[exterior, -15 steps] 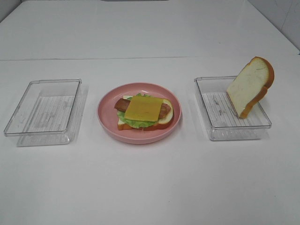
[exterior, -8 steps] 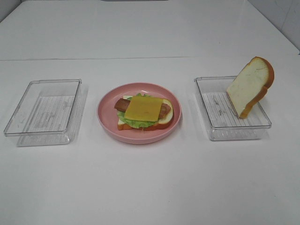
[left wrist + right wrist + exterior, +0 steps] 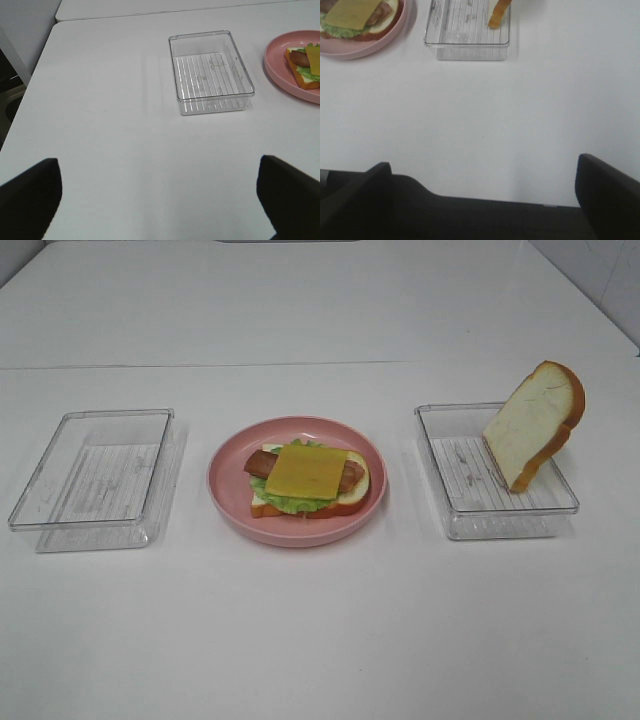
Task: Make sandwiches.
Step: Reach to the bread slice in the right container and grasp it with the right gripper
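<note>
- Nothing on the table has moved in the last second: the open sandwich (image 3: 305, 480) lies on the pink plate (image 3: 228, 495).
- The top bread slice (image 3: 533, 425) leans in the right tray (image 3: 470, 515), untaken.
- The left claw (image 3: 160, 200) and the right claw (image 3: 482, 200) are both wide and empty.

A round pink plate (image 3: 225, 502) is sitting near the middle of the white surface (image 3: 320, 630), its rim showing bare all the way round. On either side of it two clear plastic trays are lying apart from it. The left tray (image 3: 45, 490) is showing its ribbed floor through transparent walls. The right tray (image 3: 470, 520), ribbed the same way, is resting well apart from the plate. A faint seam (image 3: 150, 366) is running across the surface behind all three.
</note>
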Controlling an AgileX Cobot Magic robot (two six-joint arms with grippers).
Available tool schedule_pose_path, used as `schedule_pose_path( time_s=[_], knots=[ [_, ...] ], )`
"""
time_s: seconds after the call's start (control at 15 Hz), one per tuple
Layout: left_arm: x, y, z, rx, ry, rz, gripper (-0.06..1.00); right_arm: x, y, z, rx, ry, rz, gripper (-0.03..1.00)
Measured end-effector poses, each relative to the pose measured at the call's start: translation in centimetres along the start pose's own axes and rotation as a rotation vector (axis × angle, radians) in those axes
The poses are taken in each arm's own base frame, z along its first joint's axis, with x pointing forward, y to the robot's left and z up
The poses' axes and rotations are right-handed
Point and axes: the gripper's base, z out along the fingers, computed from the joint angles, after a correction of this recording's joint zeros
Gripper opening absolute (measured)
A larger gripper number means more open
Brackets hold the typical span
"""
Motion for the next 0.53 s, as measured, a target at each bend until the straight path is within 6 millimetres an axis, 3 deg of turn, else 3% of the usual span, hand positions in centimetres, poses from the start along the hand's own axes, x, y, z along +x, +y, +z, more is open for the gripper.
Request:
schedule_pose_path(
  time_s=[0.07,0.13,0.33,0.53],
  knots=[
    [0.0,0.0,0.0,0.0,0.0,0.0,0.98,-2.4,0.0,-0.1,-0.004,0.065,0.005,0.94],
    [0.0,0.0,0.0,0.0,0.0,0.0,0.98,-6.3,0.0,0.4,-0.006,0.143,0.042,0.94],
    [0.0,0.0,0.0,0.0,0.0,0.0,0.98,-13.9,-0.4,3.4,0.003,0.247,0.029,0.94],
    [0.0,0.0,0.0,0.0,0.0,0.0,0.98,-19.3,-0.6,8.2,-0.02,0.343,0.01,0.94]
  ],
)
